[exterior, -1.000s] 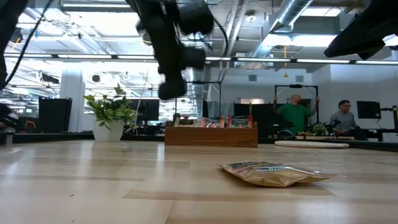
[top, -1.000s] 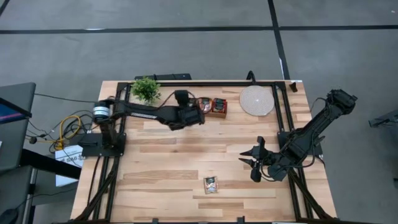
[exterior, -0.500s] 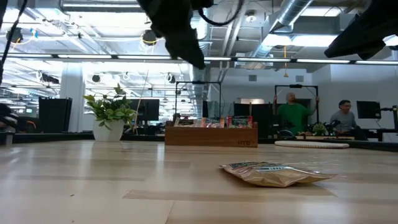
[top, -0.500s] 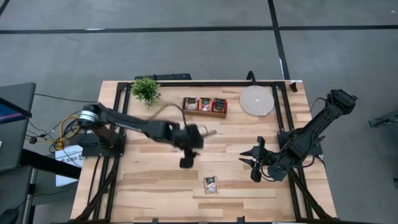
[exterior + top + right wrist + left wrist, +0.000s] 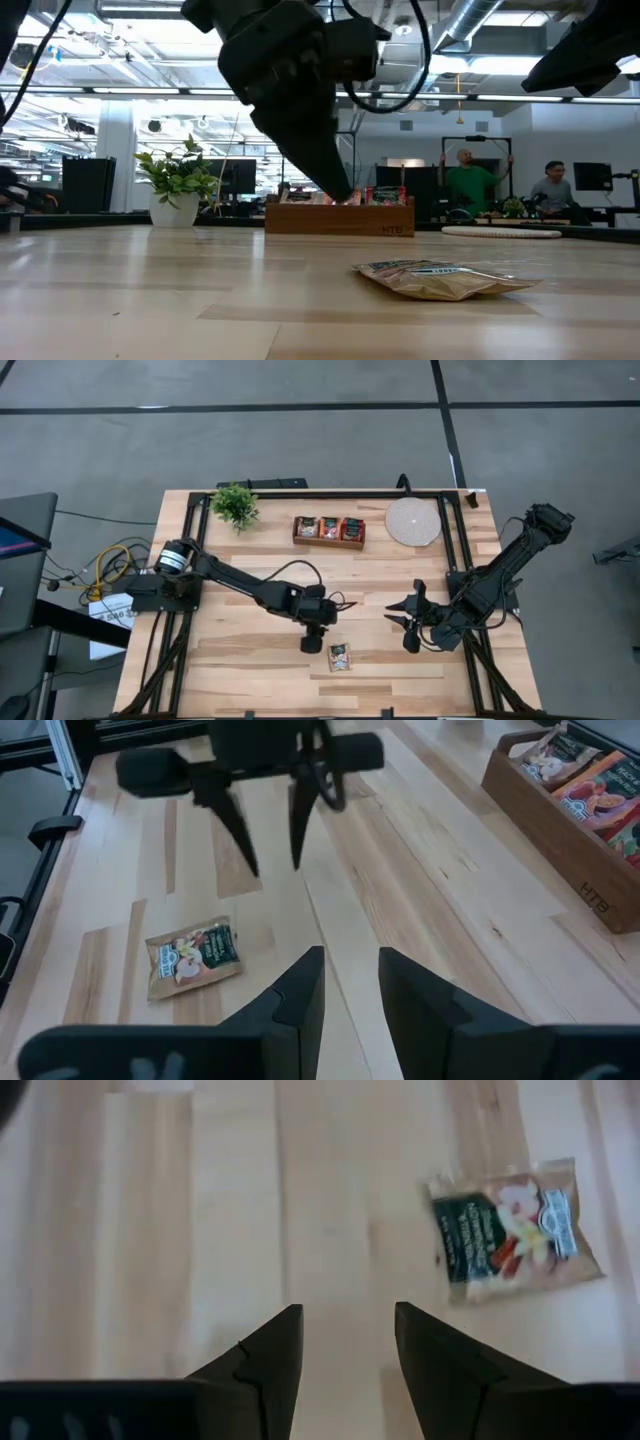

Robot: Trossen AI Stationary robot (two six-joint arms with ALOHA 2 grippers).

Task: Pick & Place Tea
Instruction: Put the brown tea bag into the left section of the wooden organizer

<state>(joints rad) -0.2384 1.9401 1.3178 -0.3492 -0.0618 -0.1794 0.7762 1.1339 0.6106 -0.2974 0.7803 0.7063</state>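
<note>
**Left gripper above the table beside a lone sachet, jaws spread and empty**

In the high view the left gripper (image 5: pixel 311 644) sits just below the centre of the frame, at the end of an arm that runs in from the left. Its fingers (image 5: pixel 262 1363) stand apart with bare wood between them and grip nothing. The loose tea sachet (image 5: pixel 340 657) lies flat on the table (image 5: pixel 250 660), just to the lower right of that gripper and not touching it. In the left wrist view the sachet (image 5: pixel 513 1228) is in the upper right, blurred, so its print cannot be read. From the low view it (image 5: pixel 437 278) is a low crumpled shape right of centre, seen edge-on, its face hidden.

The right gripper (image 5: pixel 399 619) waits at centre right of the high view. Its fingers (image 5: pixel 299 986) show a narrow gap with nothing between them.

The wooden tray (image 5: pixel 329 531) stands in the upper middle of the high view, with more sachets in its three compartments; their number cannot be made out. The right wrist view cuts the tray (image 5: pixel 560 830) off at the upper right corner. A round pale disc (image 5: pixel 413 521) lies right of the tray, and a small potted plant (image 5: pixel 235 504) left of it. In the low view the left arm's dark body covers part of the tray. Two people (image 5: pixel 475 183) stand far back in the room, too small to make out.
</note>
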